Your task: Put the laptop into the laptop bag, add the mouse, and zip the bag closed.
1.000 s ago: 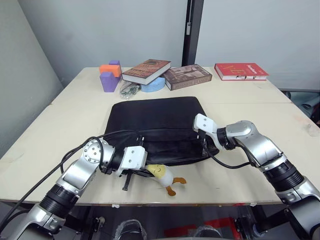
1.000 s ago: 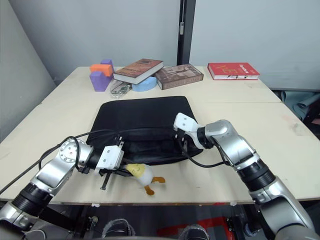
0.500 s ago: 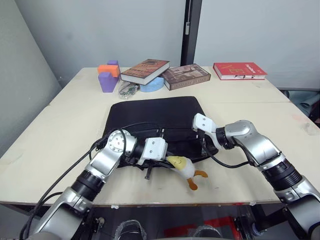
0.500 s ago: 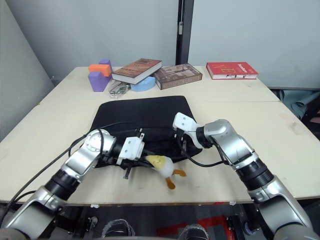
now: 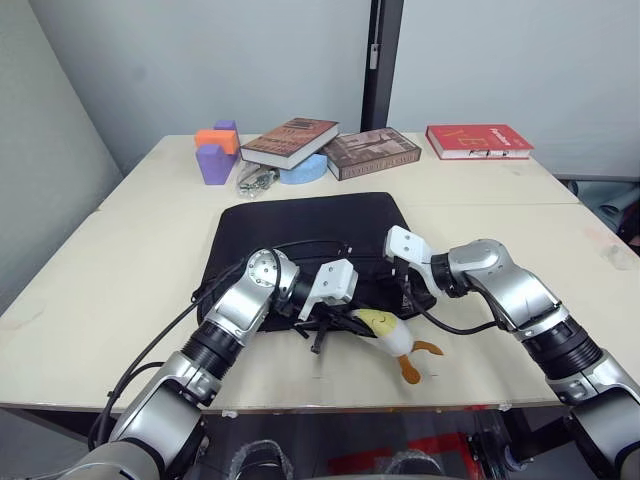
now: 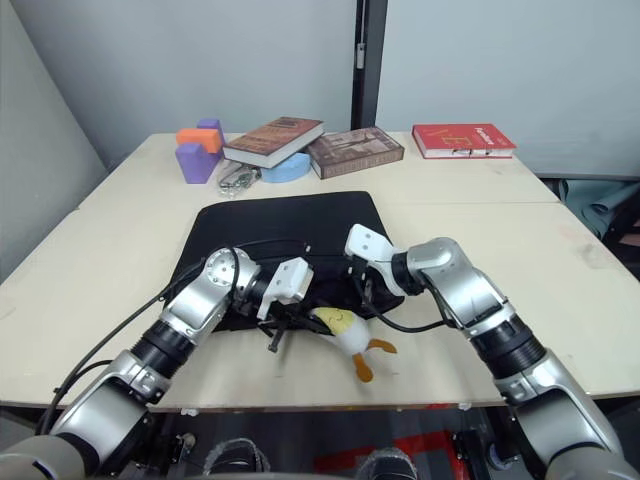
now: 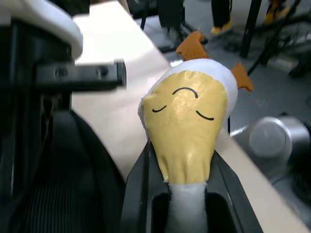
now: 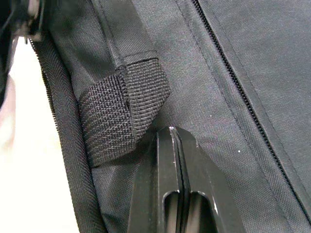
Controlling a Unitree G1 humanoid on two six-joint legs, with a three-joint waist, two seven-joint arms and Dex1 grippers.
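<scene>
At the table's near edge, the left gripper (image 5: 322, 335) moves a plush toy (image 5: 385, 332) along, the laptop bag beside it. Its wrist view shows the fingers astride that toy. The right gripper (image 8: 171, 160), fingers together, pins the bag; keep it firm.

A pale wooden table (image 5: 120, 250) stands before plain grey walls (image 5: 200, 60) (a dark vertical post (image 5: 378, 60) between them).

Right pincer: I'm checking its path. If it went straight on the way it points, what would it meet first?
Probably the laptop bag: the right pincer, fingers shut together, points at the black fabric right beside a handle strap. Whether it already touches is unclear.
</scene>
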